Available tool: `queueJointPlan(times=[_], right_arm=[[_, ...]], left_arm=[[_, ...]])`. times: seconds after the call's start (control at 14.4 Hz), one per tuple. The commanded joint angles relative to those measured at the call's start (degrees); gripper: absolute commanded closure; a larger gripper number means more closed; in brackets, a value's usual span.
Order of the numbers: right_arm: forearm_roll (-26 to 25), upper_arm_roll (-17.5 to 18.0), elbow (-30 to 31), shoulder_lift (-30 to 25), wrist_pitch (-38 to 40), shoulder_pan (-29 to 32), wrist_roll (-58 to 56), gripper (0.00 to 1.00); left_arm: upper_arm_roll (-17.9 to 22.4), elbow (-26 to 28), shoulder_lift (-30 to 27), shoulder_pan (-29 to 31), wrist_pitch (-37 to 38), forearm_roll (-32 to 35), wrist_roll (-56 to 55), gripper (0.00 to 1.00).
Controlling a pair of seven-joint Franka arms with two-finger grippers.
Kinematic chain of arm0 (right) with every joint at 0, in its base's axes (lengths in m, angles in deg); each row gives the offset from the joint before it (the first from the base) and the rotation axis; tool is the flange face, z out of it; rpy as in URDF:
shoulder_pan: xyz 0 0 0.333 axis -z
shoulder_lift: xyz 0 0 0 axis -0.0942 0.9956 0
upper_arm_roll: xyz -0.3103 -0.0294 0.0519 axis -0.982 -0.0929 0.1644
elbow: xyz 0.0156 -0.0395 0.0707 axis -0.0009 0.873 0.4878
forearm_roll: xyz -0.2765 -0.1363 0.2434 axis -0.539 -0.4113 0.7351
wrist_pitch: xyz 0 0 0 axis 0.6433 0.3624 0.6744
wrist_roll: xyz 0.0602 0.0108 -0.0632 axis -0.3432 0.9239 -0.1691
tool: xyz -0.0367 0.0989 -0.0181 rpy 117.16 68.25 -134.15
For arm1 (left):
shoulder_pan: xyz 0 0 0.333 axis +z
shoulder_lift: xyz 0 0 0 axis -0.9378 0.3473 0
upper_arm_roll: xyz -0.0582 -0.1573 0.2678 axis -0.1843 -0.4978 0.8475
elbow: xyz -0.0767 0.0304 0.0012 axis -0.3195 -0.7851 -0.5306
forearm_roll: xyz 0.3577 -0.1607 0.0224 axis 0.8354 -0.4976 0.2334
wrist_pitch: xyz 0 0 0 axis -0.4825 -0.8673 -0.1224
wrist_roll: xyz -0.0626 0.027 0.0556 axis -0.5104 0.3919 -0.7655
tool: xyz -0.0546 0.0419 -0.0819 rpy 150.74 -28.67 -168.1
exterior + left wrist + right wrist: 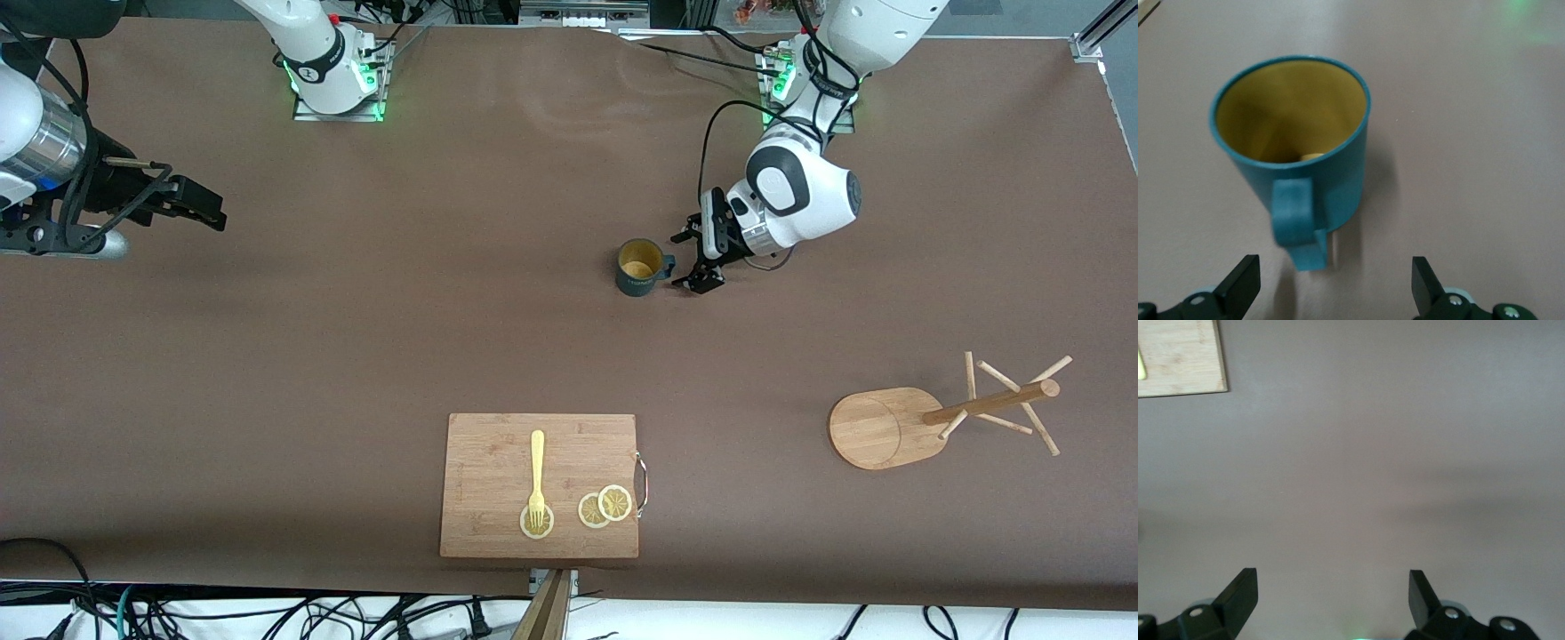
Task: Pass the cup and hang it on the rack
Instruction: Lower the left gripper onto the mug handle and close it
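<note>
The cup (640,267) is a small teal mug with a yellowish inside. It stands upright on the brown table near the middle. Its handle points at my left gripper (692,260), which is open and low beside it, toward the left arm's end. In the left wrist view the cup (1298,147) fills the middle, and its handle (1295,223) lies just ahead of the open left gripper (1335,287), apart from both fingers. The bamboo rack (880,431) stands nearer the front camera, toward the left arm's end. My right gripper (209,209) is open and empty over the right arm's end; it also shows in the right wrist view (1331,600).
A wooden cutting board (498,462) lies at the table's front edge with a yellow fork (537,471) and lemon slices (605,507) on it. Its corner shows in the right wrist view (1178,357). Cables hang below the front edge.
</note>
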Motion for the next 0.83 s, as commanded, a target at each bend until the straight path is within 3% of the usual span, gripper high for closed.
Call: queueJointPlan(times=[0.0, 0.76], right_arm=[[-1.4, 1.1, 1.1, -0.9, -0.4, 1.1, -2.4, 0.0], [-3.4, 1.2, -1.3, 0.0, -0.4, 0.9, -6.3, 0.0]], left_arm=[[0.0, 0.1, 0.7, -0.7, -0.8, -3.6, 2.6, 0.0], [-0.1, -0.2, 2.5, -3.6, -2.0, -12.9, 2.6, 0.0]])
